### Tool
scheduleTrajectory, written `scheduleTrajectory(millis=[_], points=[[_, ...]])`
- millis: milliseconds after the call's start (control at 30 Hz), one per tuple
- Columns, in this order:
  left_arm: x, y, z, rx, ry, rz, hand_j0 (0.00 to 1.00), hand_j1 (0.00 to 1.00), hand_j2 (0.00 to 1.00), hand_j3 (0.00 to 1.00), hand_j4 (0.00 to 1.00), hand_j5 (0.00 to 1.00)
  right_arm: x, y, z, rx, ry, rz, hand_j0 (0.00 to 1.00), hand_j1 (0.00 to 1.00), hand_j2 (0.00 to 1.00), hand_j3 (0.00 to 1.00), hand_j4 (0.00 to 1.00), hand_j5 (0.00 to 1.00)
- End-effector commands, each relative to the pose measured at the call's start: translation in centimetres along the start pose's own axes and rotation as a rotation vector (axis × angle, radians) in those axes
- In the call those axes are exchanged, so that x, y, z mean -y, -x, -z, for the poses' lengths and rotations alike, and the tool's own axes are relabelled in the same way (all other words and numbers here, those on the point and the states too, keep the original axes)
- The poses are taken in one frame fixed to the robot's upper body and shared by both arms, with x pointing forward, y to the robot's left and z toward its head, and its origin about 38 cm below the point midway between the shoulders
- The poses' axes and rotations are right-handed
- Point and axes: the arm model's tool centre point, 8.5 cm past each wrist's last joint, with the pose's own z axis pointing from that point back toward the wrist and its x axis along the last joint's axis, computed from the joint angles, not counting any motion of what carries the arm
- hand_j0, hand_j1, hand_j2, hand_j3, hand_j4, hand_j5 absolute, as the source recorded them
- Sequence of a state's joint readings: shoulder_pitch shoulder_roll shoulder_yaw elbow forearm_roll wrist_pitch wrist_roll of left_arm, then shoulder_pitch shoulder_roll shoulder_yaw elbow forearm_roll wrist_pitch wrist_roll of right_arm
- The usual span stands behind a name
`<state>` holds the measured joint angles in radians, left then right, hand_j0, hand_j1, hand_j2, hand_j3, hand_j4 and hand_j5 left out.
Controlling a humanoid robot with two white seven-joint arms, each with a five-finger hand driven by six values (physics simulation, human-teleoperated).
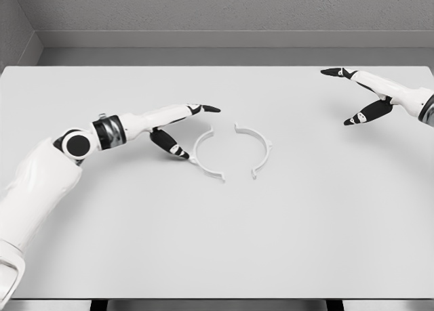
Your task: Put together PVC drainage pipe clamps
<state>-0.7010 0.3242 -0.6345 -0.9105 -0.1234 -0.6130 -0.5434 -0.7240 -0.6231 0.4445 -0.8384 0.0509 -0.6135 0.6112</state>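
head view shows my left hand spread and holding nothing, thumb just beside the left clamp half near the middle of the table. the right clamp half lies just right of it, apart, their open sides facing. my right hand hovers far right, fingers wide, empty. i judge i should pinch the left half by its outer curve and slide it level so the end tabs meet squarely. no containers are here.

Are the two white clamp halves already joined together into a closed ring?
No, the left clamp half and the right clamp half lie apart on the table, with gaps between their ends.
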Motion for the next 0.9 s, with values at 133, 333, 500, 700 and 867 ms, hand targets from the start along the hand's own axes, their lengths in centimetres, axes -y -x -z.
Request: scheduleTrajectory(millis=[133,333,500,700,867], points=[[0.0,-0.4,0.6,0.016,-0.007,-0.01,1.0,1.0,1.0,1.0,1.0,1.0,0.2,-0.1,0.0,0.003,0.007,0.006,1.0,1.0,1.0,1.0,1.0,1.0],[0.1,-0.9,1.3,0.033,-0.007,-0.011,1.0,1.0,1.0,1.0,1.0,1.0,0.3,-0.1,0.0,0.003,0.009,0.003,1.0,1.0,1.0,1.0,1.0,1.0],[-0.3,-1.6,1.5,0.047,-0.002,0.022,1.0,1.0,1.0,1.0,1.0,1.0,0.3,-0.1,0.0,0.003,0.009,0.003,1.0,1.0,1.0,1.0,1.0,1.0],[-3.8,-0.1,-2.2,-0.005,-0.083,0.025,1.0,1.0,1.0,1.0,1.0,1.0,0.3,-0.1,0.0,0.003,0.009,0.003,1.0,1.0,1.0,1.0,1.0,1.0],[-1.7,0.2,0.4,-0.016,-0.043,-0.005,1.0,1.0,1.0,1.0,1.0,1.0,0.3,-0.1,0.0,0.003,0.009,0.003,1.0,1.0,1.0,1.0,1.0,1.0]])
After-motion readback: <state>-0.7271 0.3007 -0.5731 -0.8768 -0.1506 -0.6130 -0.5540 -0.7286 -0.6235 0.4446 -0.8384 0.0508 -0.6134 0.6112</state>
